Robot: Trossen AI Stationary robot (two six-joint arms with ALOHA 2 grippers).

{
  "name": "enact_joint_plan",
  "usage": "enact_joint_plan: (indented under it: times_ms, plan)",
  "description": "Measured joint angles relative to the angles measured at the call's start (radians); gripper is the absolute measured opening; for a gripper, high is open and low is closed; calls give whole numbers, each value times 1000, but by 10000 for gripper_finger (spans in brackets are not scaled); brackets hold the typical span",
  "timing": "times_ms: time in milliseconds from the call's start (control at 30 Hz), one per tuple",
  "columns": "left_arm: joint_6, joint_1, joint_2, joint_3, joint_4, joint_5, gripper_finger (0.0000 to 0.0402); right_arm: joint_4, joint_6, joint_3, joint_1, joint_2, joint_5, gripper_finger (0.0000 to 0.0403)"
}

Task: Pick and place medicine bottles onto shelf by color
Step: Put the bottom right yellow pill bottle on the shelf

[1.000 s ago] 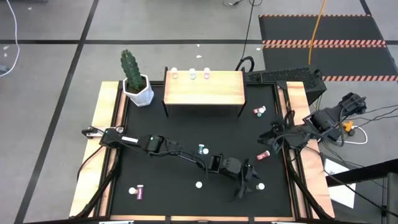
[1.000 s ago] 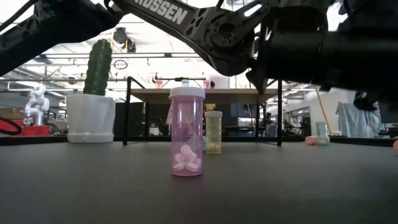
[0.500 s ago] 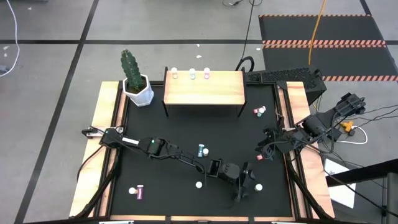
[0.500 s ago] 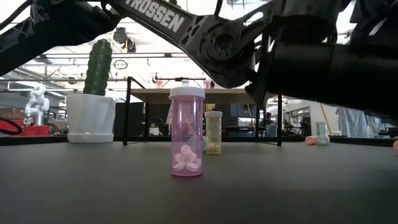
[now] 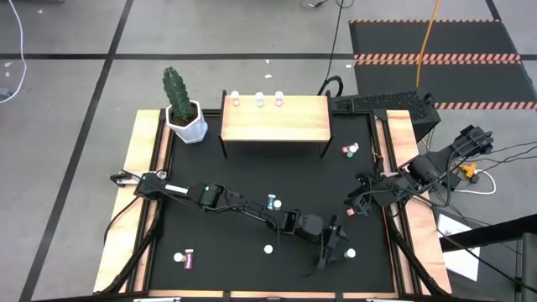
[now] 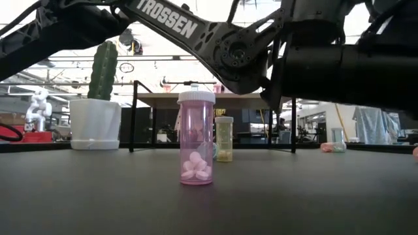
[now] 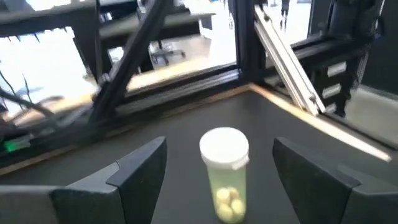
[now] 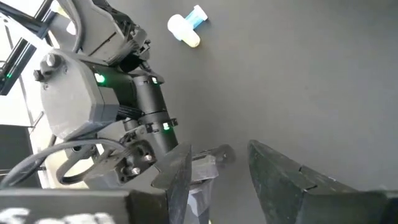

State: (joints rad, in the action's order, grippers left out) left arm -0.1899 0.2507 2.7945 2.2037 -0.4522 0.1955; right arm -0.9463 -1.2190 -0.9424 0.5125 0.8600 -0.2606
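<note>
left hand (image 7: 214, 165) wide around upright yellow bottle (image 7: 224, 174) holding pale pills.

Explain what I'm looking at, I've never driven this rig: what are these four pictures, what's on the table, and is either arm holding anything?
These are two dark robot arms with two-finger grippers at a black table. The high view looks straight down. The low view looks level across the tabletop, past an upright pink bottle. Each wrist view looks out between that arm's own fingers. At the table's far side stand a wooden shelf, with three bottles along its back edge, and a potted cactus. More bottles are scattered over the table. The left gripper reaches across toward the near right corner, open, its fingers either side of an upright yellow bottle without touching it. The right gripper waits open at the right edge. Nothing is held.
</note>
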Motion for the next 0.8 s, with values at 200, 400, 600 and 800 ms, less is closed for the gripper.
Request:
enact_joint_plan:
  times_ms: [200,400,600,800]
  plan:
    - [47,-1,50,-2,-74,-10,289,10,-27,0,0,0,0,150]
    - [53,-1,45,-2,-90,-12,289,39,-27,0,-1,1,-1,151]
    - [39,0,49,-2,-104,-10,289,41,-42,0,-1,1,-1,151]
    - [79,0,68,-2,-134,-13,289,54,-45,0,-1,0,0,150]
